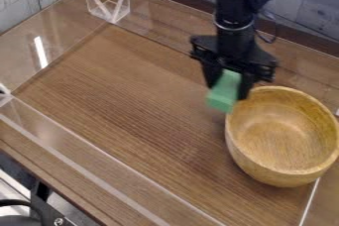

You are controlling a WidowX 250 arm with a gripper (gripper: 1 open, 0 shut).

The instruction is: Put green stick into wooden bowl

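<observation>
Wood covers most of the frame: a brown table (119,101) with clear plastic walls (47,136) along its lower left edge, there most likely to keep things from sliding off. Near the lower right sits the wooden bowl (282,136), round and light tan, with nothing inside it, its open side up so that something can be dropped in. Just up and left of the bowl's rim hangs the green stick (224,90), off the table and tilted, with its lower end close beside the rim but not over the hollow yet. The gripper (233,71) points almost straight down and is closed on the top part of the stick, pinching it so it will not fall on the way. The black arm rises from there toward the top of the frame. Far off in the upper left stands a clear corner piece, joined to the plastic walls that meet there.
</observation>
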